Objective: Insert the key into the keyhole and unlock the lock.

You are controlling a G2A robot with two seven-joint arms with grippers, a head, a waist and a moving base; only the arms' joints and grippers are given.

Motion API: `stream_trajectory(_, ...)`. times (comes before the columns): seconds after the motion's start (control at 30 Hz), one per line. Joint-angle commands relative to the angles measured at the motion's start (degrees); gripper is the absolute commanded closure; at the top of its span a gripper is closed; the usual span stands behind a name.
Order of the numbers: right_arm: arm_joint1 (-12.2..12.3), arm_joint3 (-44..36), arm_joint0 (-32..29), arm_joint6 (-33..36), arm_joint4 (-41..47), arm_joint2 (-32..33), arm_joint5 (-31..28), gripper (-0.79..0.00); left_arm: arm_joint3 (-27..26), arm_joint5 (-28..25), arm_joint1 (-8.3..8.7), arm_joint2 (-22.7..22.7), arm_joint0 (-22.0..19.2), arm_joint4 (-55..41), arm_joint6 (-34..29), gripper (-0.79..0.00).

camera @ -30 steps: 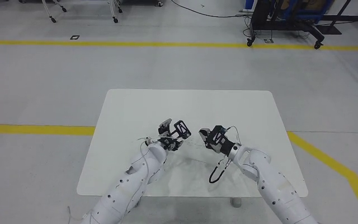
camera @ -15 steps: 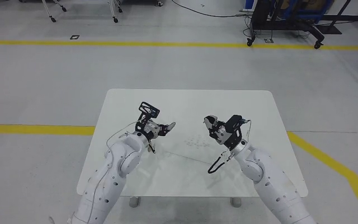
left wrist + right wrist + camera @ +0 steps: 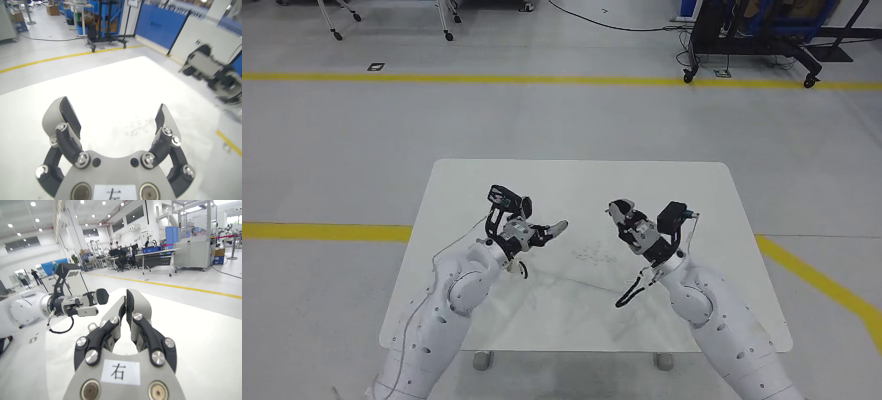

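Over the middle of the white table (image 3: 692, 190), my right gripper (image 3: 619, 212) is raised and shut, its pads (image 3: 130, 306) pressed together. A small metal padlock (image 3: 92, 326) with its shackle up shows tight against the side of one finger. From the left wrist view, a grey metal piece (image 3: 181, 69) sticks out of that gripper (image 3: 200, 65) in mid-air. That is the key. My left gripper (image 3: 545, 231) hovers to the left, facing the right one across a gap. It stands open (image 3: 113, 111) with nothing between its ribbed pads, as the right wrist view (image 3: 96, 304) also shows.
Faint dark scuff marks (image 3: 589, 255) lie on the table between the arms. A small metal bit (image 3: 33, 340) lies on the table under the left arm. A black cable (image 3: 630, 292) hangs from the right forearm. A yellow floor line (image 3: 322, 232) runs past the table.
One second ago the two grippers were nearly touching at the table's middle. They have drawn apart: the left swung left and away, the right moved slightly right and farther back.
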Motion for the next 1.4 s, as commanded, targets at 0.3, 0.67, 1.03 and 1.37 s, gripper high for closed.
stream_trajectory(0.3, -2.1, 7.0, 5.8, 1.3, 10.7, -5.9, -5.0, 0.000, 16.9, -11.0, 0.55, -1.4, -6.5, -65.0, -30.6, -0.785)
stream_trajectory(0.67, -2.5, 5.7, 5.3, 2.1, 14.4, -7.3, -6.8, 0.000, 14.7, -10.3, 0.46, -1.1, -5.1, -68.2, -29.8, -0.785)
stream_trajectory(1.03, -4.3, 10.3, 8.5, 8.7, 30.1, -10.5, -10.3, 0.000, 13.9, -15.1, 1.02, -0.4, -5.8, -68.5, -37.2, -0.502)
stream_trajectory(1.37, -5.0, 10.6, 9.1, 12.8, 32.6, -11.6, -11.6, 0.000, 14.2, -13.3, 0.86, 2.7, -6.7, -67.6, -38.3, -0.369)
